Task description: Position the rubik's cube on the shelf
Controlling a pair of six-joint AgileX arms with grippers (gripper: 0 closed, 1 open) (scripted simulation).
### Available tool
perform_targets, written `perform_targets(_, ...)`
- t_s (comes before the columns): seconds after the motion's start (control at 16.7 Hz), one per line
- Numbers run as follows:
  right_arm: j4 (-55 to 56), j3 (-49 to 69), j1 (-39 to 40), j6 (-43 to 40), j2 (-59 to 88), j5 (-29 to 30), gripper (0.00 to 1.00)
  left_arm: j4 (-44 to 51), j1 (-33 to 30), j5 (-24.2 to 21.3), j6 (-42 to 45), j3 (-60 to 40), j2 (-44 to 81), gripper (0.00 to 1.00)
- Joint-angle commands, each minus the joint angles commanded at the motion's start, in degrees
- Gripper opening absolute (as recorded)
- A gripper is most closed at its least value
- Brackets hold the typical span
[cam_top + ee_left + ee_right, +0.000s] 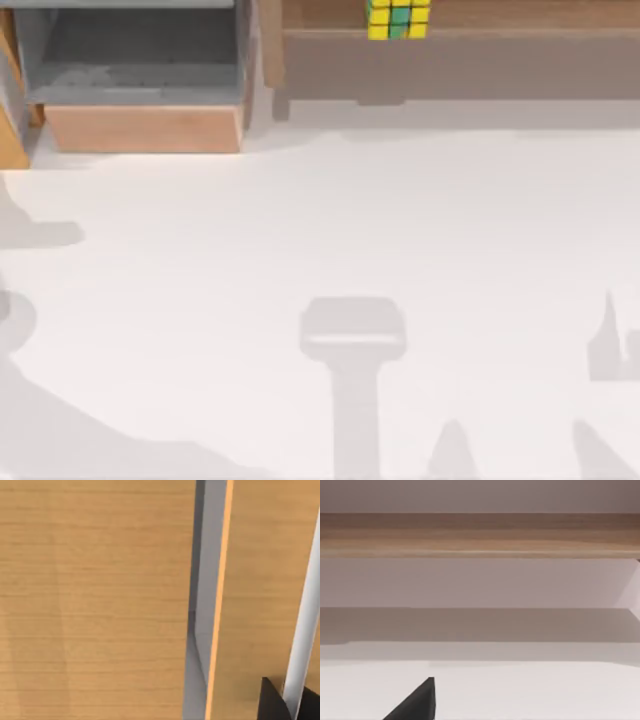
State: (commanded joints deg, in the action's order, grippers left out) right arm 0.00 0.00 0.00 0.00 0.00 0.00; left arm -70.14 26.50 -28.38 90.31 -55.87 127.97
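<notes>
Nearest you, the white tabletop [320, 240] lies bare, crossed by grey shadows of the arms. In the right wrist view a dark tip of the right hand [415, 702] pokes in, facing the long board of the shelf [480, 535]; you cannot tell whether that hand is open or closed. In the left wrist view a dark corner of the left hand [287, 702] sits close against pale wood panels, and its state is equally unreadable.

Farther back on the left stands a grey-interior box [140, 60] with a light wood front. To its right runs the shelf [460, 65], and the rubik's cube [398, 18] already rests on its brown top board, near the front edge and close to the side post.

Should you need to shift it, expect a light, rigid little block with smooth, probably slick tiles. Take it across two opposite flat faces, squarely at mid-height, because a corner grip would likely let it twist or pop out.
</notes>
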Motion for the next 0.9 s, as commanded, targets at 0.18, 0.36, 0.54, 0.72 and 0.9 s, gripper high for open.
perform_targets(0.18,0.0,0.0,0.0,0.0,0.0,0.0,1.0,2.0,-0.9,1.0,0.1,-4.1,2.0,0.0)
perform_targets(0.36,0.0,0.0,0.0,0.0,0.0,0.0,1.0,5.4,-2.5,2.4,-0.1,-10.7,5.1,0.0)
perform_targets(0.54,0.0,0.0,0.0,0.0,0.0,0.0,1.0,8.2,-3.8,3.6,-0.3,-15.5,7.2,0.0)
perform_targets(0.72,0.0,0.0,0.0,0.0,0.0,0.0,1.0,8.5,-3.9,3.8,-0.3,-16.0,7.3,0.0)
perform_targets(0.9,0.0,0.0,0.0,0.0,0.0,0.0,1.0,8.5,-3.9,3.8,-0.3,-16.0,7.3,0.15)
